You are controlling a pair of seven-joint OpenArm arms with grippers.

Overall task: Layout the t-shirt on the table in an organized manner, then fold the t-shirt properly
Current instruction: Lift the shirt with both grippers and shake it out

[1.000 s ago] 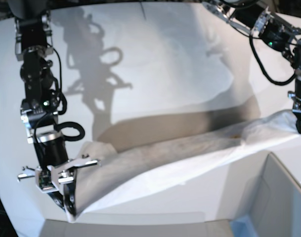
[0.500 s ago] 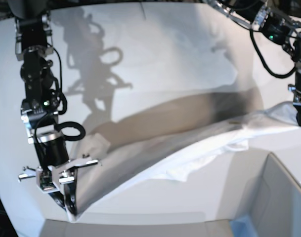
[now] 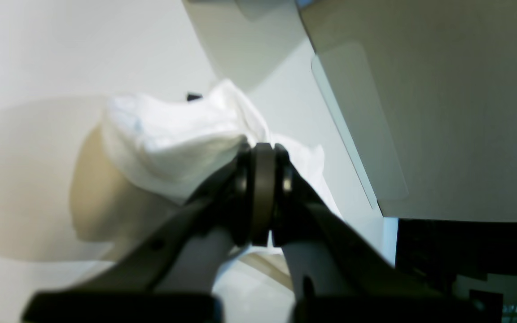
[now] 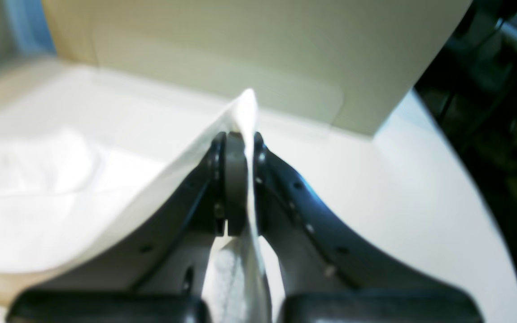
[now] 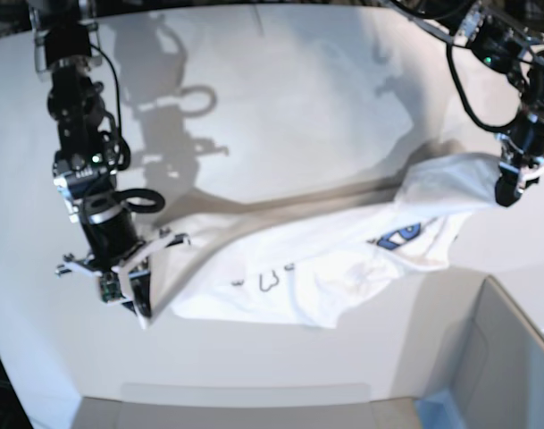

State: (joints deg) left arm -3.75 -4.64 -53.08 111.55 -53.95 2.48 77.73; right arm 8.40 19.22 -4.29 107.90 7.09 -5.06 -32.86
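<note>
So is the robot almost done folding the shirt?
Not yet. Done: both grippers have hold of the t-shirt, the right gripper and left gripper each pinching an end. In hand: it hangs stretched between them above the table, part of its print showing. Left: laying it flat and every fold.

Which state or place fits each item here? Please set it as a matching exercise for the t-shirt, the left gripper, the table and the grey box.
Column 1:
1. t-shirt
2. left gripper
3. table
4. grey box

Column 2:
A. at the base view's lower right corner
B. shut on a cloth edge at the base view's right
C. stretched between both grippers, sagging, print partly showing
D. white, carrying arm shadows

Pairs: 1-C, 2-B, 3-D, 4-A
</note>
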